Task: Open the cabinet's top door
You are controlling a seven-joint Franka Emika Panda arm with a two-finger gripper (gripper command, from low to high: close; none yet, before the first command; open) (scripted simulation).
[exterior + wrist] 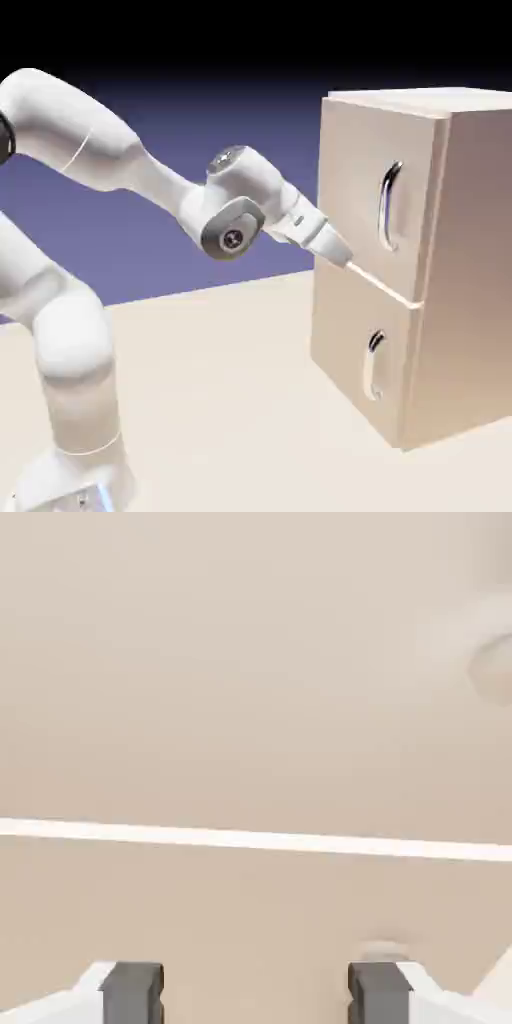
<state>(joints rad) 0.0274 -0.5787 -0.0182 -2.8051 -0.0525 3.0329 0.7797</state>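
White robot arm [70, 330] is rising from the table's [220, 400] near corner in the exterior view, aiming its gripper [345, 258] at the closed top door [375, 200] of the cabinet [450, 270], while in the hand view both fingertips [130, 990] are standing apart, gripping nothing, facing the seam [250, 839] between doors.

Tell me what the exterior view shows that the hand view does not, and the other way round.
Only the exterior view shows the white robot arm, the whole beige wood-toned cabinet and both curved silver handles: the long one on the top door, the smaller one below. Only the hand view shows the two grey finger tips standing apart with nothing between them. Both show the pale seam between the closed doors, with the gripper near it.
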